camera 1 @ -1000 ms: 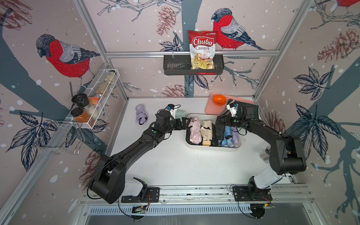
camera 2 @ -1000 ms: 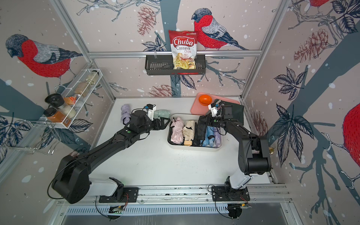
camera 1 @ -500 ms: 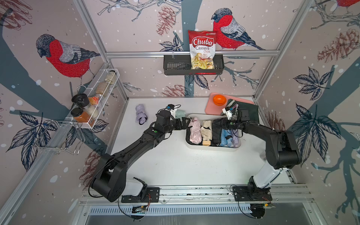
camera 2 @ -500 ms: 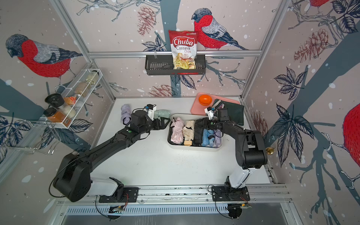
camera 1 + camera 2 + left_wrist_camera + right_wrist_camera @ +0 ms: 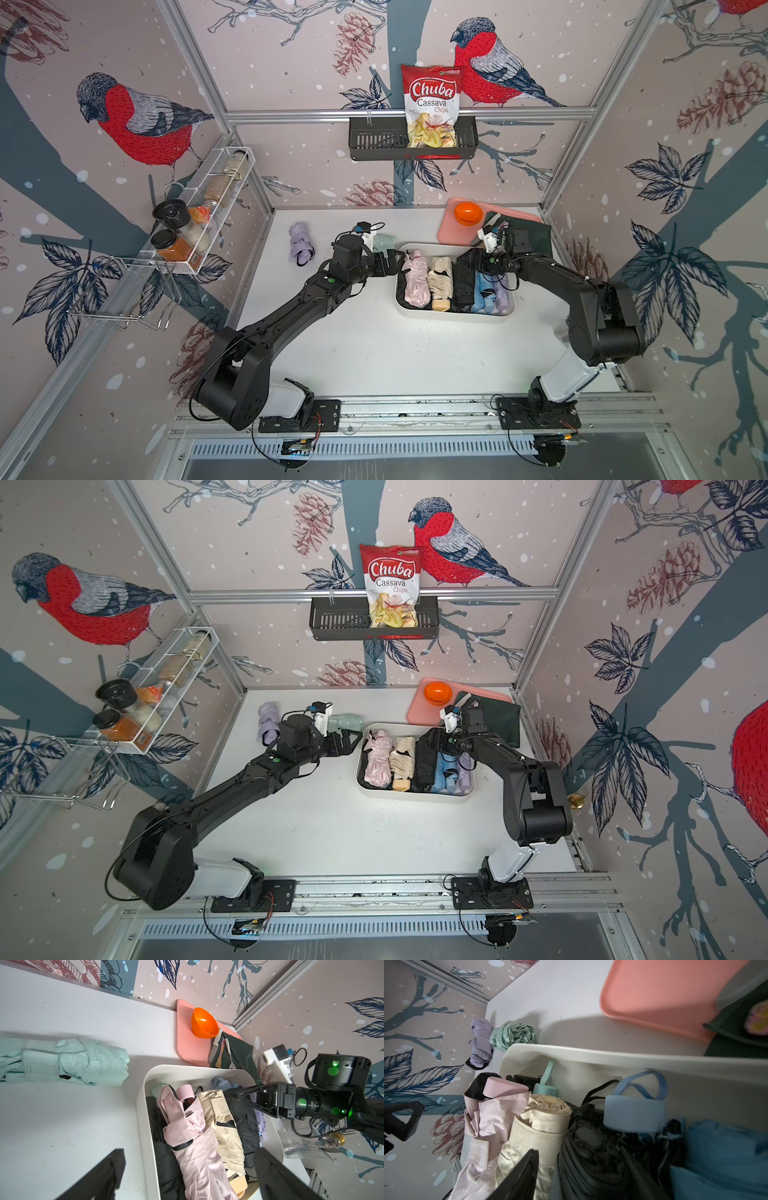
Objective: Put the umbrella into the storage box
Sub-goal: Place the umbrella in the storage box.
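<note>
The cream-white storage box (image 5: 453, 316) (image 5: 415, 798) holds several folded umbrellas side by side: pink (image 5: 415, 282), cream (image 5: 440, 282), black (image 5: 463, 286), blue (image 5: 484, 291). My right gripper (image 5: 469, 259) (image 5: 581, 1153) hangs over the black umbrella (image 5: 591, 1142) at the box's far end, open, one finger (image 5: 519, 1176) standing off the fabric. A mint-green umbrella (image 5: 384, 241) (image 5: 66, 1061) and a lilac umbrella (image 5: 301, 247) lie on the table left of the box. My left gripper (image 5: 388, 264) (image 5: 187, 1167) is open and empty, hovering over the box's left wall (image 5: 143, 1118).
Behind the box lies a pink tray (image 5: 451, 230) with an orange bowl (image 5: 468, 212) and a dark green cloth (image 5: 536, 241). A black wall basket (image 5: 374, 143) holds a chips bag (image 5: 432, 106). A wire spice rack (image 5: 199, 216) juts from the left wall.
The right wrist has come down over the box, and its jaws have spread off the black umbrella, which now lies in the box. The left arm has stayed still.
</note>
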Action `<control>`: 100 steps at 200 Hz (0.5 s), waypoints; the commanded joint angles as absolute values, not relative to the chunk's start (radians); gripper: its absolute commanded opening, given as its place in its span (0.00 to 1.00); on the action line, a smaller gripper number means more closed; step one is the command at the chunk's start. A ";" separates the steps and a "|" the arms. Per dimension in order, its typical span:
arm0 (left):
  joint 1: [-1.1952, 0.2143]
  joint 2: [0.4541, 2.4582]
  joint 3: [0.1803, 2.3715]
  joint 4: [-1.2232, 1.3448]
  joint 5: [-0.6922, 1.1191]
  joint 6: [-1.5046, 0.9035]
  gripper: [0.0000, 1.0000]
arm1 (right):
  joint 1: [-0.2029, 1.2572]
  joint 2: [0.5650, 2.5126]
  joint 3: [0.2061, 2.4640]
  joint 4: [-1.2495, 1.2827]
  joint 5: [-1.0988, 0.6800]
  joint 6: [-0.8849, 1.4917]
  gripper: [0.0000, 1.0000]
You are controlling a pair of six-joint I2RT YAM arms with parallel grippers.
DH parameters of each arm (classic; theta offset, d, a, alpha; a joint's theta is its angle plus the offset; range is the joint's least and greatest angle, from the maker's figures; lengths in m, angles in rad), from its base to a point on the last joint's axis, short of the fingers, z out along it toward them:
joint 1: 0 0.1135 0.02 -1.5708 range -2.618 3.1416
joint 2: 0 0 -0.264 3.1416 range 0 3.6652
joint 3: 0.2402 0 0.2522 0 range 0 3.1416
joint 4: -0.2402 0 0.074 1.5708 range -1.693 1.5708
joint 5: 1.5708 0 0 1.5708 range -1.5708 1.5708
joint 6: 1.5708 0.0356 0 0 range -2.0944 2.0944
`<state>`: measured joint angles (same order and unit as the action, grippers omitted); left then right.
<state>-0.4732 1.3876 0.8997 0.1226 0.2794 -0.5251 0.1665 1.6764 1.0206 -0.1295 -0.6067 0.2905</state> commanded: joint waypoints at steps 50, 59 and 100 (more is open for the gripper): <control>-0.468 1.393 0.905 0.140 0.264 -0.523 1.00 | 0.268 1.558 0.977 -0.221 -0.331 0.353 0.54; -0.468 1.394 0.905 0.138 0.262 -0.522 1.00 | 0.279 1.546 0.969 -0.222 -0.322 0.355 0.52; -0.466 1.403 0.906 0.141 0.264 -0.523 1.00 | 0.270 1.534 0.920 -0.158 -0.400 0.347 0.33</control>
